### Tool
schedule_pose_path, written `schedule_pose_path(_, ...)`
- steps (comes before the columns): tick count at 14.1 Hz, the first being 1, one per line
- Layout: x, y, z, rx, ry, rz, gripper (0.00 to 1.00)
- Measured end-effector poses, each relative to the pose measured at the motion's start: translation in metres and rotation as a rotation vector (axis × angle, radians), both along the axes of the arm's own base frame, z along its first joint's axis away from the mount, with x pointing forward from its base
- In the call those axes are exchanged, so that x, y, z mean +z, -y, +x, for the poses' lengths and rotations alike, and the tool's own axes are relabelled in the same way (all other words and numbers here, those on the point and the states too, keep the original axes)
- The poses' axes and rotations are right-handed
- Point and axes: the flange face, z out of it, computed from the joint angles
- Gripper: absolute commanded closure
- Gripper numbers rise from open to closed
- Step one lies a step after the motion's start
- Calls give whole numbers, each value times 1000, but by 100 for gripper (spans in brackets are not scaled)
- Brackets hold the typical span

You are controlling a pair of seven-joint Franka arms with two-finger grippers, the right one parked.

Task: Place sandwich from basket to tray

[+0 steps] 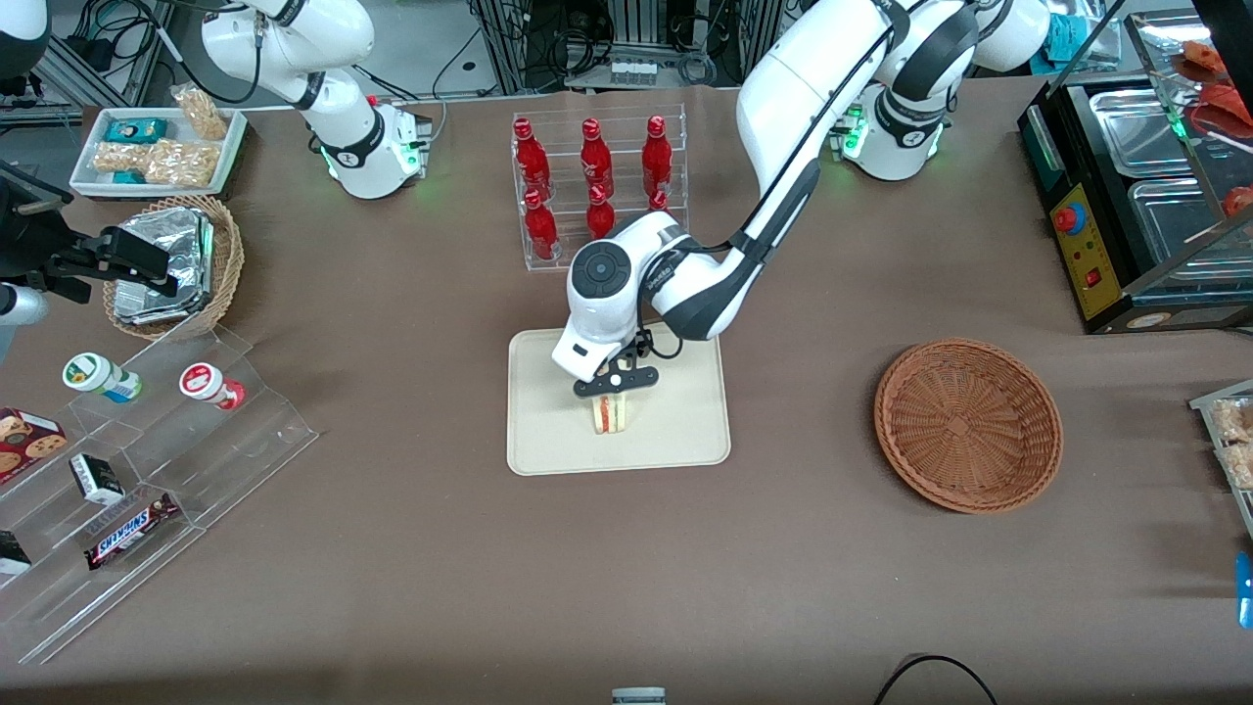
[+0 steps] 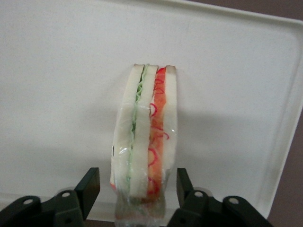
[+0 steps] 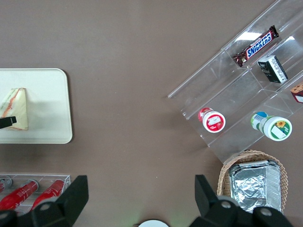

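Poised low over the tray (image 1: 685, 431) in the front view, the pincer (image 1: 615, 384) sits right above the sandwich (image 1: 611, 413), which stands on its edge on the cream panel, near the middle. The basket (image 1: 967, 424) lies bare, well apart toward the working arm's end of the brown surface (image 1: 411, 548). Counting here: one sandwich, one tray, one reddish basket, six red bottles (image 1: 594, 147) in a clear rack, and one lighter wicker basket (image 1: 227, 257) of foil packets toward the parked arm's end.

From the left wrist, the pincer (image 2: 137, 187) is spread: its fingers (image 2: 89, 187) flank the sandwich (image 2: 144, 137) with a visible gap at each side, so nothing is pinched. The wedge appears to rest on the tray (image 2: 57, 94) by its own weight, bread slices upright, green and red filling showing between them. I judge the step to be the release and retreat. To do it well, the arm should rise straight up, keeping both fingers clear of the wrap so the narrow standing wedge is not dragged or tipped; any sideways drift could knock it over.

Seen from the right wrist, one sandwich (image 3: 15, 109) sits on one tray (image 3: 47, 94), with a dark fingertip just at its side. A stepped clear stand holds two lidded cups (image 3: 213, 119), one chocolate bar (image 3: 258, 46) and one small dark box (image 3: 271, 69); one basket of foil packets (image 3: 253, 182) sits near it.
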Motion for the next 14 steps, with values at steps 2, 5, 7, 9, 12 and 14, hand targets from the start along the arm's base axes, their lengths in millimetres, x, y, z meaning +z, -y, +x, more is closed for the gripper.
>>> schedule_pose_path(2, 25, -2, 4, 3, 8, 2, 0)
schedule_pose_path(5, 78, -22, 15, 19, 10, 30, 0)
schedule_pose_path(7, 116, -60, 35, 12, -12, 69, 0)
schedule_pose_path(9, 148, -111, 55, 51, -58, 110, 0)
schedule_pose_path(12, 167, -188, 79, 64, -102, 115, 0)
schedule_pose_path(14, 168, -238, 86, 19, -127, 115, 0)
